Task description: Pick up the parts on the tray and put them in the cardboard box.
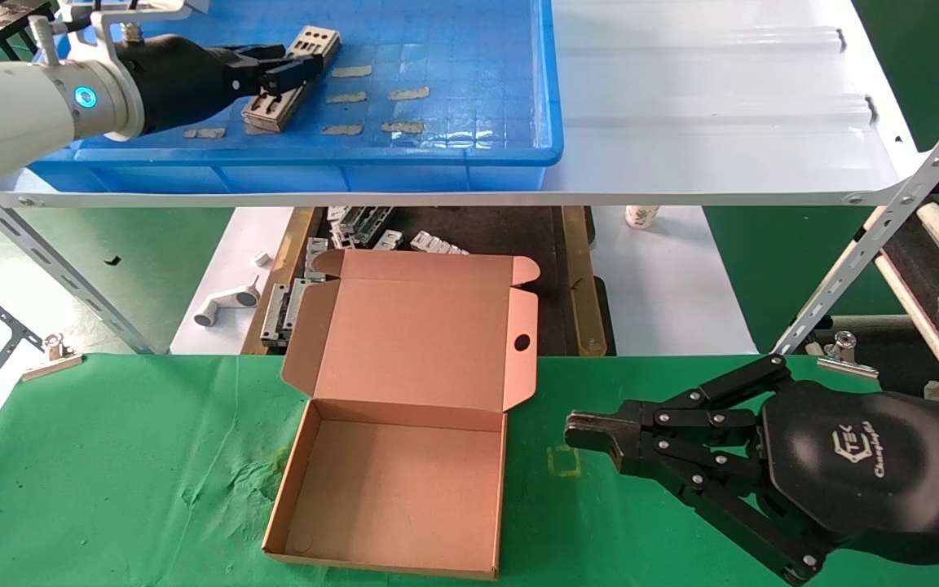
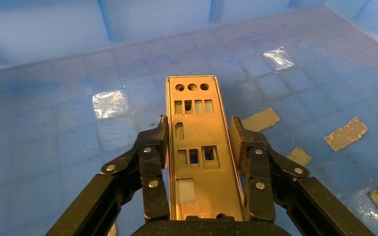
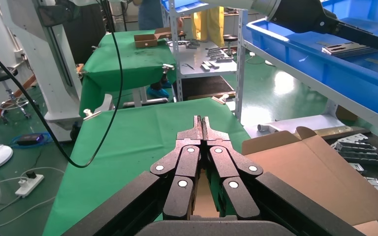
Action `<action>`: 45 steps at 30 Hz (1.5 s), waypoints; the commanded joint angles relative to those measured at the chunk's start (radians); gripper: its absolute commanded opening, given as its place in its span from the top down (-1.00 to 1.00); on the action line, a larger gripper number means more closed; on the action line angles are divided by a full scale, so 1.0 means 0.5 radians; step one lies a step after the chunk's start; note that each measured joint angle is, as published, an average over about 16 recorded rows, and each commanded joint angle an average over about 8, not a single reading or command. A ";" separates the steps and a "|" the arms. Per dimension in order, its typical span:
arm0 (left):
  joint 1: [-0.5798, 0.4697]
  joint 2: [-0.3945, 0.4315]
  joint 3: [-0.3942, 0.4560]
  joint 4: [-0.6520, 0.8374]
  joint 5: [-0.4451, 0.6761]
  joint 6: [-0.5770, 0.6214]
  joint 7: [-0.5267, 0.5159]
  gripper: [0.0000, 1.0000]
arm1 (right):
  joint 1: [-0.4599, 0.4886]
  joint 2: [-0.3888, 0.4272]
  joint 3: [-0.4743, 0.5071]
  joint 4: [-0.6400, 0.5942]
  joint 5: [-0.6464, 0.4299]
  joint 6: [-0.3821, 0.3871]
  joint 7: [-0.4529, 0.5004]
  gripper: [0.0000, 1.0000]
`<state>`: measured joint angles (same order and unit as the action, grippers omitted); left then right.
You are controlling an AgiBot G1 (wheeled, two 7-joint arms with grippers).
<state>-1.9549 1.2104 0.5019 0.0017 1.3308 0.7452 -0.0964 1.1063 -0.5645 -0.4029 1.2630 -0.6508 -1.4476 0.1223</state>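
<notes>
— Thin punched part (image 2: 199, 147), lying in the blue tray (image 1: 469, 122); likely light, stiff, slick-faced. Best taken across the long edges.

— Left gripper (image 2: 200, 142) straddling it, fingers spread just beside both edges. Right gripper (image 1: 592, 432) parked near the cardboard box (image 1: 404, 456), fingers pressed together.

Metal part (image 2: 203, 147) shiny (punched); tray (image 1: 469, 155) glossy plastic; cardboard box (image 1: 404, 481) matt.

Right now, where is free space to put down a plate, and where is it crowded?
The floor of the cardboard box is bare. Green cloth lies free between the box and the shut right gripper, and on the box's left. The tray floor right of the tape strips is free. It is crowded where the left gripper straddles the parts.
</notes>
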 commanded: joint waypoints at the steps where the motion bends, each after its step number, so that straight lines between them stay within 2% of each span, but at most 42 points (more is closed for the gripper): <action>1: -0.002 -0.001 0.001 -0.001 0.001 -0.007 -0.002 1.00 | 0.000 0.000 0.000 0.000 0.000 0.000 0.000 1.00; 18: -0.039 -0.036 -0.047 -0.049 -0.068 0.050 0.050 1.00 | 0.000 0.000 0.000 0.000 0.000 0.000 0.000 1.00; 31: -0.112 -0.139 -0.091 -0.110 -0.134 0.389 0.176 1.00 | 0.000 0.000 0.000 0.000 0.000 0.000 0.000 1.00; 37: -0.144 -0.207 -0.085 -0.177 -0.134 0.711 0.295 1.00 | 0.000 0.000 0.000 0.000 0.000 0.000 0.000 1.00; 45: -0.134 -0.355 -0.030 -0.395 -0.110 1.486 0.652 1.00 | 0.000 0.000 0.000 0.000 0.000 0.000 0.000 1.00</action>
<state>-2.0097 1.0380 0.4965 -0.2020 1.2759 1.4383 0.2252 1.1064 -0.5644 -0.4032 1.2630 -0.6507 -1.4475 0.1222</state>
